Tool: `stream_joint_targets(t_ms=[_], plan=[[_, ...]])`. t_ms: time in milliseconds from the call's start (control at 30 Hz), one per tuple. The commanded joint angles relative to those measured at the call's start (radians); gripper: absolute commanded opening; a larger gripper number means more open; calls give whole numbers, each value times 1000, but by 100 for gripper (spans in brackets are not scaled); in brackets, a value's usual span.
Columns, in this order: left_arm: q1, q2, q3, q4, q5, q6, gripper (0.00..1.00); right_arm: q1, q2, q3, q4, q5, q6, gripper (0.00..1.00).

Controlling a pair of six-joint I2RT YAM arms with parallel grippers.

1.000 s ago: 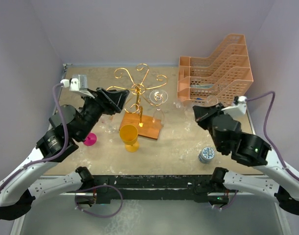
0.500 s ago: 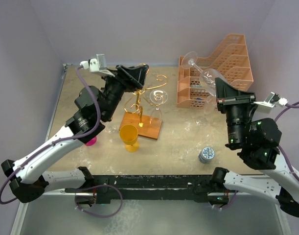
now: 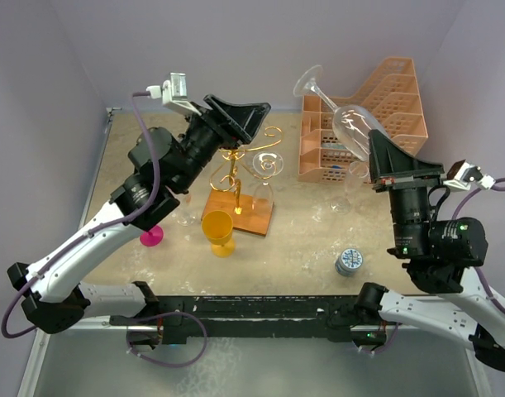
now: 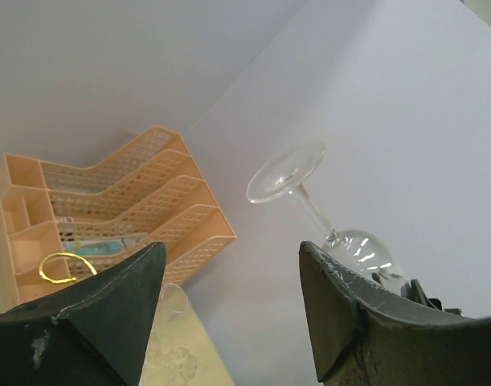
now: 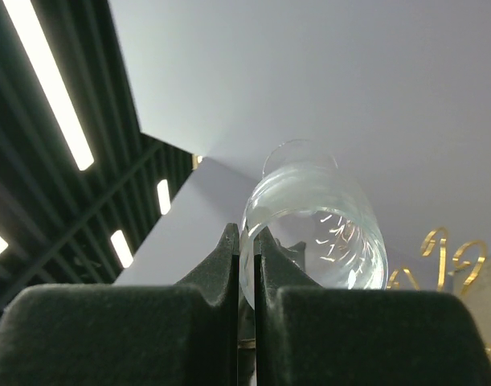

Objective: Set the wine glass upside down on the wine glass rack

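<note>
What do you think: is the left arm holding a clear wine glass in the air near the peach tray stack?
Not the left arm: the right tool is shut on the clear wine glass, in the air near the peach tray stack, as the top external view shows. The left tool is open and empty.
</note>
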Motion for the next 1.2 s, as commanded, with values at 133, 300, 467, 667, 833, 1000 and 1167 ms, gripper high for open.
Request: stream_joint_targets(t_ms=[133, 300, 467, 667, 833, 1000, 1167], plan=[[2, 38, 15, 148, 205, -110, 65, 3, 44, 43, 271, -157, 4, 0], [1, 57, 8, 267, 259, -109, 65, 3, 31, -7, 392, -169, -59, 0], [2, 85, 3, 394, 271, -104, 64, 3, 95, 21, 392, -200, -59, 0], [2, 114, 18, 442, 257, -120, 65, 3, 141, 6, 446, -277, -40, 0], [1, 104, -9, 393, 116, -144, 64, 3, 141, -43, 510, -334, -11, 0], [1, 123, -10, 451, 94, -209, 52, 3, 148, -57, 505, -355, 16, 0], [1, 137, -31, 503, 85, -266, 37, 3, 137, -61, 504, -383, 16, 0]])
